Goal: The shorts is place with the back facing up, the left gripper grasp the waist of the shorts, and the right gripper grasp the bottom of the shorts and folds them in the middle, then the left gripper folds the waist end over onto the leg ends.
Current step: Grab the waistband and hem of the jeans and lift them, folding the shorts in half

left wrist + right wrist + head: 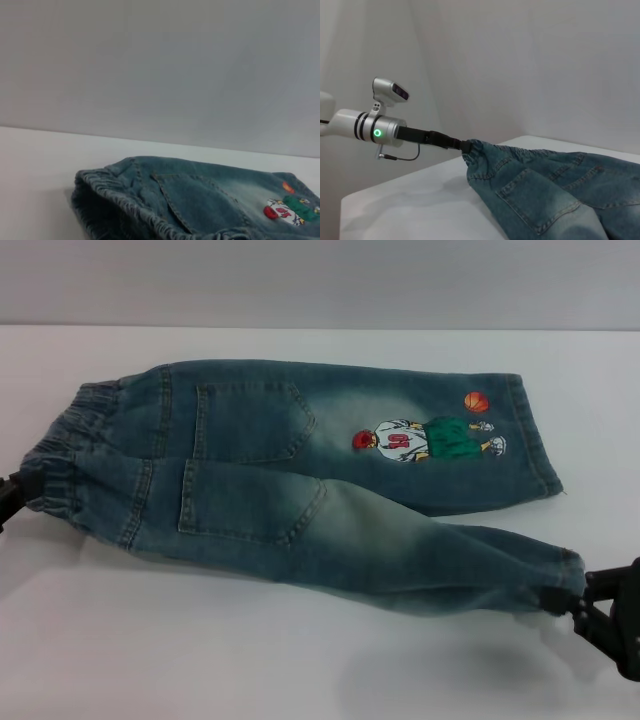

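denim, faded blue, is what i have stretched between my two arms: the shorts (300, 480) lie back-up on the white table (300, 660), pockets showing, the near side lifted slightly off the surface. my left gripper (18, 495) is pinched closed on the waist end (70, 445) at the near corner of the elastic; the right wrist view confirms the band bunched at its tip. my right gripper (572, 602) is clamped on the bottom of the shorts (560, 575), at the hem of the near leg only. the far leg, with the basketball print (425, 438), lies flat and untouched. my worry is the fold across the middle: with thin bites at both ends, too much tension could pull fabric free, and uneven lifting could drag the far leg askew.
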{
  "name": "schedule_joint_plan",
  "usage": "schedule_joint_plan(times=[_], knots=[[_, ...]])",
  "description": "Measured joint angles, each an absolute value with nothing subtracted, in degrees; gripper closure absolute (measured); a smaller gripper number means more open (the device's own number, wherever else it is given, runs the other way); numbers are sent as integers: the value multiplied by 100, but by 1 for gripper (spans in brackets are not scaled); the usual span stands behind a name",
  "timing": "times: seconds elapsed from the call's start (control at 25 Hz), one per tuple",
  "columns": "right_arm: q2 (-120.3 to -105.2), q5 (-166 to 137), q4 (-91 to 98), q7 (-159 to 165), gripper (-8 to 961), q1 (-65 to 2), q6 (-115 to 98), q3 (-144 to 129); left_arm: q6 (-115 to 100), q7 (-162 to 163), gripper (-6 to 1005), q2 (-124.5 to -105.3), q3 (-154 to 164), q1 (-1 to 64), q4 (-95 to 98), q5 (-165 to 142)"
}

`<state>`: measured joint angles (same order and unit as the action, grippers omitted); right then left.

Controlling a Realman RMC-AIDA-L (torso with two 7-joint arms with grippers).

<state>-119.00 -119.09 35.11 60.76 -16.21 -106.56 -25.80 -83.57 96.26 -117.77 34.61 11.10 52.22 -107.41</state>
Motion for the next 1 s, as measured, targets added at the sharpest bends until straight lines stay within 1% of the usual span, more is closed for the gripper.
schedule_joint_plan(times=[0.72, 1.0], knots=[[-11908, -12000, 3433, 5633, 953, -1361, -11131, -2619, -8800, 9237, 939, -11759, 3452, 780, 5133, -10470], [-11908, -12164, 3424, 5624, 953, -1382, -11143, -2619, -8936, 9230, 937, -11757, 3400, 737, 5138, -10453]])
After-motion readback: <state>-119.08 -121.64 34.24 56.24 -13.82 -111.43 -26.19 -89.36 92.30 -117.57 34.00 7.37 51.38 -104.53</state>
